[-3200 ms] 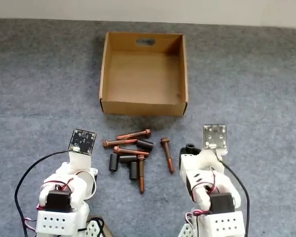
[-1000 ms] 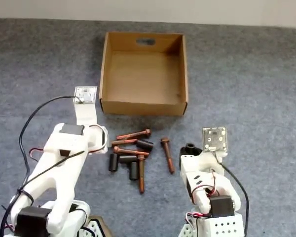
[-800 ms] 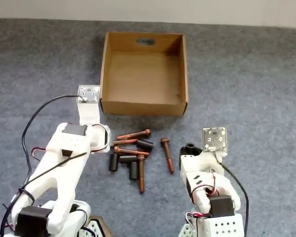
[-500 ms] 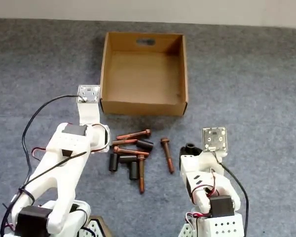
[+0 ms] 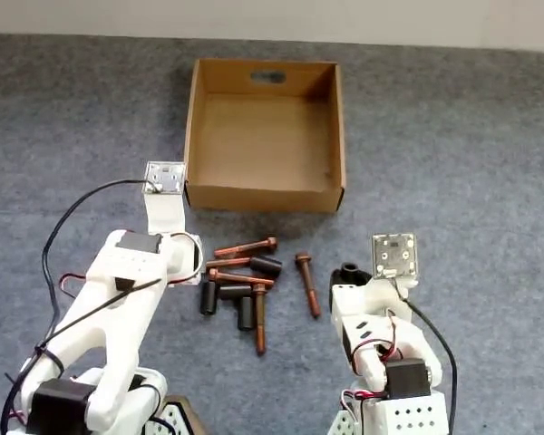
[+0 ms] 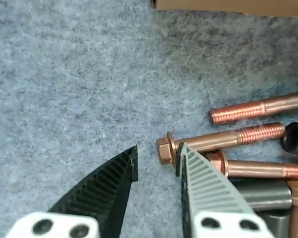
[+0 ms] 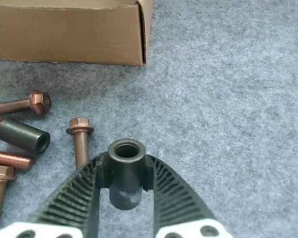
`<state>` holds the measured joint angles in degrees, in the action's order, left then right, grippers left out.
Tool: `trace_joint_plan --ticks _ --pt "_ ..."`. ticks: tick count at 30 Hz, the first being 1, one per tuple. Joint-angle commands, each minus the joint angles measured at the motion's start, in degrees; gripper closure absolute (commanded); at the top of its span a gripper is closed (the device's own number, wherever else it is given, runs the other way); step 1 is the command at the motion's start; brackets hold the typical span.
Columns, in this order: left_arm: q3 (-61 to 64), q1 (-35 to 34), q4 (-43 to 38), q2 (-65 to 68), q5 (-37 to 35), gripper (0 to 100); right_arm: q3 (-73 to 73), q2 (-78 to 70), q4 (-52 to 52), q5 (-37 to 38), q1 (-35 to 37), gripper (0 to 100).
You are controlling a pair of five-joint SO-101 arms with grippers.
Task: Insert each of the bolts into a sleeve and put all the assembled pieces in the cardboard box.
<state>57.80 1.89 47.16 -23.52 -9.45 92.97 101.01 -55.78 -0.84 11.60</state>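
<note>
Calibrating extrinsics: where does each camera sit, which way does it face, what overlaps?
High view: fixed overhead, facing down on cardboard box, bolts, left arm, right arm.
Left wrist view: on its arm, facing down past the open left gripper at a bolt.
Right wrist view: on its arm, facing the cardboard box past the right gripper, shut on a sleeve.
Shared: both wrist views catch the box wall.
</note>
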Motion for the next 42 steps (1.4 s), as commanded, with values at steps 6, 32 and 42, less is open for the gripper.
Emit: trace_joint_plan --ticks 6,32,42 --pt "-1.80 0.66 -3.43 7.08 -0.35 86 -0.31 0.75 -0.48 0.79 -0.40 99.3" --pt "-10.59 -10.15 6.77 8.13 12.92 98 -0.31 0.84 -0.48 0.88 -0.40 99.3" --pt "-18.51 -11.82 14.77 8.13 15.56 99 -0.31 0.84 -0.48 0.88 -0.40 99.3"
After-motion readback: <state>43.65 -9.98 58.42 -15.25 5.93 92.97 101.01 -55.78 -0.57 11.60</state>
